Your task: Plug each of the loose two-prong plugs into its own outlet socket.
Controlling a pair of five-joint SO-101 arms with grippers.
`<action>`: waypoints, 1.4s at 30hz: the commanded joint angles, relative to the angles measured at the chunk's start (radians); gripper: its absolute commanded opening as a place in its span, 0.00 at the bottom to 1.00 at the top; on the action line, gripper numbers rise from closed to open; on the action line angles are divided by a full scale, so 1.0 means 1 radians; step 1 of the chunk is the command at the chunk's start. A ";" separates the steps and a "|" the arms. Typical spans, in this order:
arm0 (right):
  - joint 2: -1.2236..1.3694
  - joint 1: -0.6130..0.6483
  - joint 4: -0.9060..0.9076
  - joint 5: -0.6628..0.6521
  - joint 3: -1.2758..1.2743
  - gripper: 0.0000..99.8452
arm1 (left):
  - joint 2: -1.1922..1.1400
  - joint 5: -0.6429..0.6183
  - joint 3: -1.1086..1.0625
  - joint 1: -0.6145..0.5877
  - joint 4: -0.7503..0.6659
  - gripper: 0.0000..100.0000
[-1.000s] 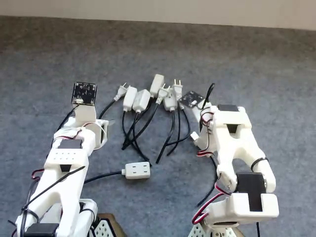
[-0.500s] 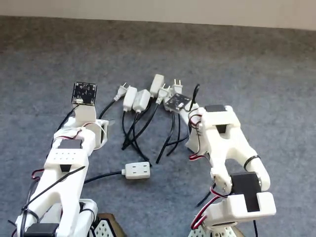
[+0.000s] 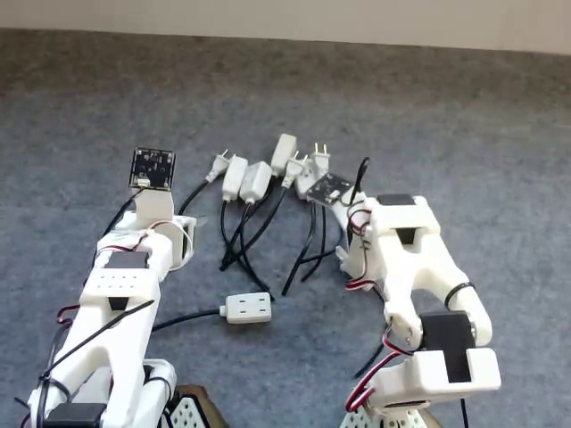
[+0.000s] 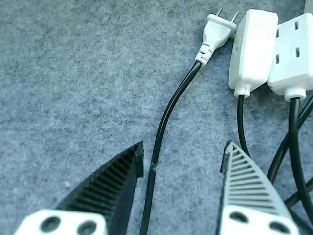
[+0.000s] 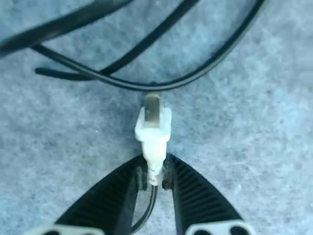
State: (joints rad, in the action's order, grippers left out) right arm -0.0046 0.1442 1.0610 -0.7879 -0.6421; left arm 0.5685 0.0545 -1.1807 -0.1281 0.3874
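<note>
Shifted inward toward the cords (image 3: 259, 227), the right gripper (image 5: 154, 172) pinches a light, rigid white plug (image 5: 153, 128) by its bendy neck over the carpet (image 5: 254, 147), though the harder body looks a firmer hold; the left gripper (image 4: 183, 161) hangs spread astride a black cord (image 4: 166, 117).

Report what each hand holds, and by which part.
Right hand grips a white plug by its cord-end neck. Left hand, open over a black cord, holds nothing.
</note>
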 commanded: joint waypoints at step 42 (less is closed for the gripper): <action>-0.008 0.039 -0.059 0.008 -0.030 0.01 | 0.019 0.008 -0.007 0.019 -0.018 0.27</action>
State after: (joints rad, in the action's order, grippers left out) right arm -0.0077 0.1688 1.0104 -0.7894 -0.6697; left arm 0.5685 0.0560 -1.1930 -0.1281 0.3844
